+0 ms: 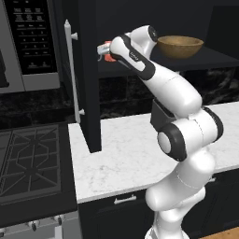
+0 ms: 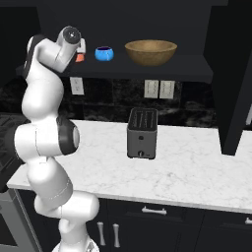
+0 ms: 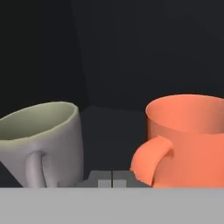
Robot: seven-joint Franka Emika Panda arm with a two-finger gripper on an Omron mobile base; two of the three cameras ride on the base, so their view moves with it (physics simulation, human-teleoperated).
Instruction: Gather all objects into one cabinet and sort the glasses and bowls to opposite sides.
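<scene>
My gripper (image 3: pixel 112 180) is shut with nothing between its fingertips. It reaches into the left end of the black wall cabinet (image 1: pixel 212 59), low between two handled cups. The orange cup (image 3: pixel 186 140) stands upright just right of the fingertips, its handle toward them. A pale grey cup (image 3: pixel 41 140) leans on the left. In the right base view the orange cup (image 2: pixel 79 57) peeks out behind my hand, and the small blue cup (image 2: pixel 104 53) sits to its right on the shelf (image 2: pixel 147 71). The wide wooden bowl (image 2: pixel 150 51) rests further right on the same shelf.
The tall cabinet door (image 1: pixel 88 74) with its silver bar handle (image 1: pixel 72 70) hangs open to the left of my arm. A black toaster (image 2: pixel 142 133) stands on the white marble counter (image 2: pixel 197 172) below the shelf. A stove (image 1: pixel 30 163) and a microwave (image 1: pixel 28 42) are on the left.
</scene>
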